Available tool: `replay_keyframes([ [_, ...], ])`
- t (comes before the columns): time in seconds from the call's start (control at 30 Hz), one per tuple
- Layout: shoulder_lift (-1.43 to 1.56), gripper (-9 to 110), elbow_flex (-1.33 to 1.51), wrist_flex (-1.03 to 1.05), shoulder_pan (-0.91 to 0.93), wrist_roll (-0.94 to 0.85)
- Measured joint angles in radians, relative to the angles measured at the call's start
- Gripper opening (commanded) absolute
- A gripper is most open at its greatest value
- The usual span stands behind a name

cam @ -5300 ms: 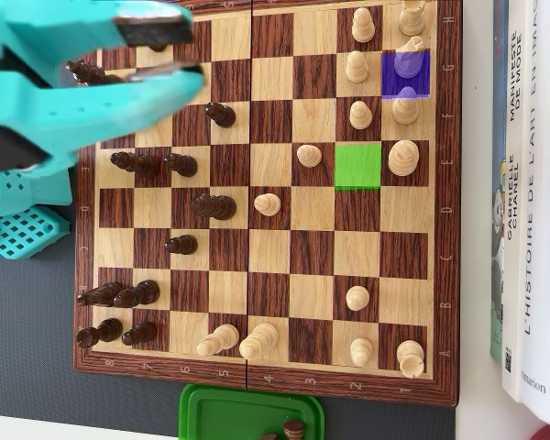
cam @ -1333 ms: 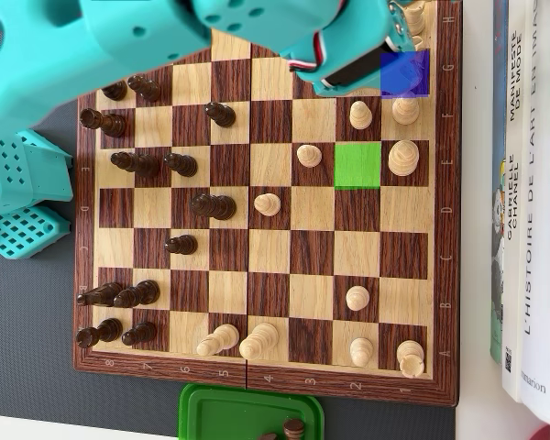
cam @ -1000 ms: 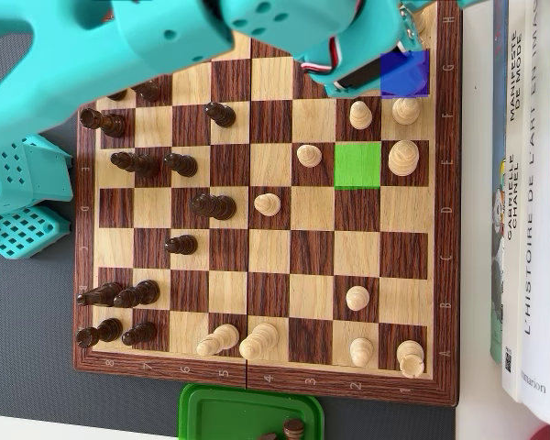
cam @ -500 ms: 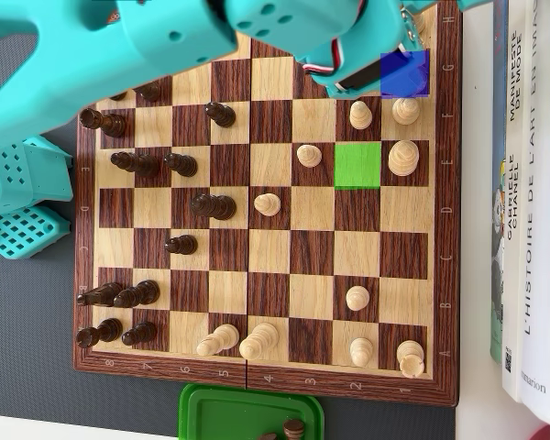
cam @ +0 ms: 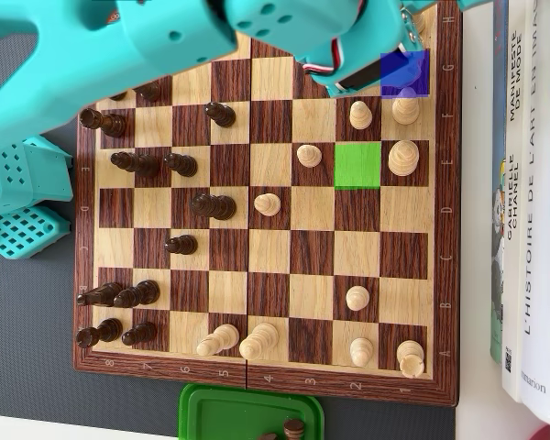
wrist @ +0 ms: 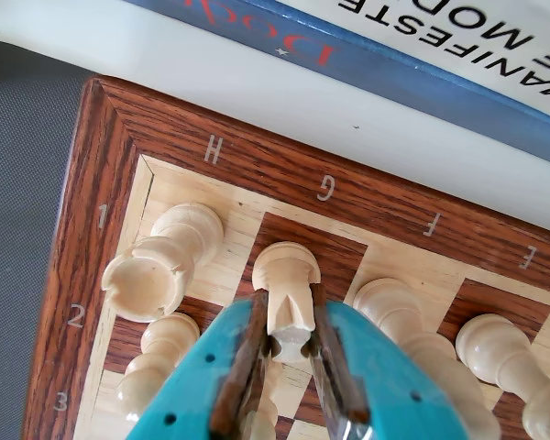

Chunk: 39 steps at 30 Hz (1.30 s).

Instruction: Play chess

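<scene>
In the wrist view my gripper (wrist: 287,310) is shut on a light wooden chess piece (wrist: 287,275) that stands on the dark G1 square of the chessboard (wrist: 92,238). Both brown pads (wrist: 254,321) press against its upper body. In the overhead view my teal arm (cam: 165,46) covers the board's top, reaching to the top right corner beside a blue-marked square (cam: 405,73). The held piece is hidden there. A green-marked square (cam: 357,165) lies two rows lower and one column left.
A light rook (wrist: 160,261) stands close on the left of the held piece, a tall light piece (wrist: 399,312) close on the right, a pawn (wrist: 160,362) below. Books (cam: 527,183) lie along the board's right edge. A green tray (cam: 247,412) holds a dark piece (cam: 293,427).
The arm swung from the board's upper left to its top right corner over the blue-marked square. Over the last second it has barely moved.
</scene>
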Motion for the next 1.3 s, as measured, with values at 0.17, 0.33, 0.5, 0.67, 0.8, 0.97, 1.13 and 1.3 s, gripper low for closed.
replay_keyframes([
  [0.17,0.0,2,0.0,0.0,0.0,0.0],
  [0.33,0.0,2,0.0,0.0,0.0,0.0],
  [0.5,0.0,2,0.0,0.0,0.0,0.0],
  [0.67,0.002,2,0.0,0.0,0.0,0.0],
  [0.8,0.048,2,0.0,0.0,0.0,0.0],
  [0.97,0.147,2,0.066,0.0,-0.005,0.0],
  [1.13,0.244,2,0.147,0.0,-0.005,0.0],
  [1.3,0.337,2,0.222,0.0,-0.006,0.0],
])
